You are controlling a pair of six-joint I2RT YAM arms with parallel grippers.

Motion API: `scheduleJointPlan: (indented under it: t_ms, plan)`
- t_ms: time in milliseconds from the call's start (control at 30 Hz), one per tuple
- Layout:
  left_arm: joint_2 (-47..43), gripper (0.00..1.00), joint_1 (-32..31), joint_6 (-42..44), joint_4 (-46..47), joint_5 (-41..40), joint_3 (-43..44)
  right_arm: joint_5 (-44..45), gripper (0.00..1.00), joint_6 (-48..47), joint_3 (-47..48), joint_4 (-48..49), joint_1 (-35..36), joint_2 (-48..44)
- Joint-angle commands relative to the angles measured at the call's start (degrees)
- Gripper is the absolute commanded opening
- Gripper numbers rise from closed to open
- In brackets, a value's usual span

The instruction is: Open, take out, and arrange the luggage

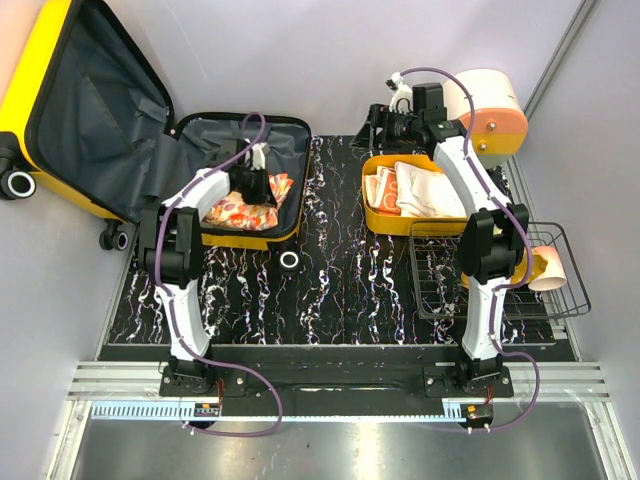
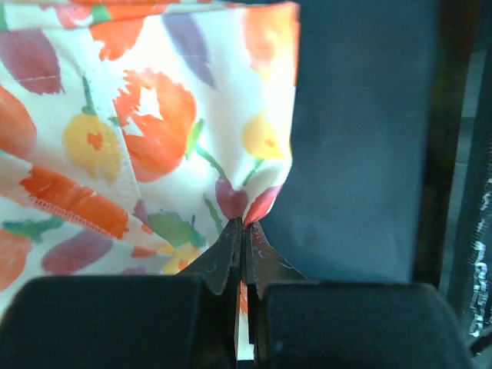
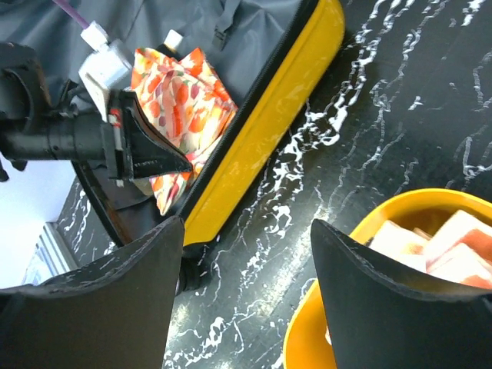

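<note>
The left arm [image 1: 186,310] and right arm [image 1: 482,320] share white links, black joints and black bases, each trailing a purple cable [image 1: 430,69]. The right gripper [image 3: 247,224] has broad, scuffed black fingers [image 3: 400,300].

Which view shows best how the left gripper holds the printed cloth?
Left wrist view: the left gripper is shut on a fold of the cloth, seen close. The top view shows the cloth in the luggage, the pinch hidden by the arm. The right wrist view shows it sideways, from afar.
</note>
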Motion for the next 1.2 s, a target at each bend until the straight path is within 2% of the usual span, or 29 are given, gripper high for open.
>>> scheduleJointPlan:
  t_ms: [0, 133, 367, 433, 533, 667, 900, 1167]
  plan:
    - [-6.6, 0.0, 2.6, 1.0, 2.6, 10.0, 1.4, -4.0, 0.75, 3.0, -1.5, 6.0, 2.8, -1.2]
    - [-6.5, 0.0, 3.2, 6.3, -0.9, 11.8, 3.5, -4.4, 0.75, 3.8, -2.6, 7.3, 4.6, -0.7]
    - [-7.9, 0.0, 5.1, 6.7, -0.2, 16.4, 2.0, -4.3, 0.78, 9.1, -3.6, 11.6, 9.7, 1.1]
    - [-8.2, 0.0, 5.6, 6.3, 0.4, 17.5, 1.6, -3.9, 0.8, 13.4, -4.2, 14.9, 11.2, 1.7]
    - [-8.8, 0.0, 6.2, 5.8, 1.3, 18.0, 1.1, 0.3, 0.81, 19.7, -1.9, 15.0, 15.0, 4.2]
    - [-9.3, 0.0, 6.6, 5.2, 2.1, 18.4, 0.4, 9.1, 0.8, 23.6, 3.9, 9.3, 18.7, 8.6]
    - [-10.4, 0.0, 7.0, 4.0, 4.2, 19.3, -1.2, 18.7, 0.78, 27.4, 10.1, 5.4, 22.6, 12.7]
    - [-11.3, 0.0, 7.0, 3.5, 5.7, 20.1, -2.4, 27.2, 0.79, 29.5, 12.7, 3.9, 25.0, 16.8]
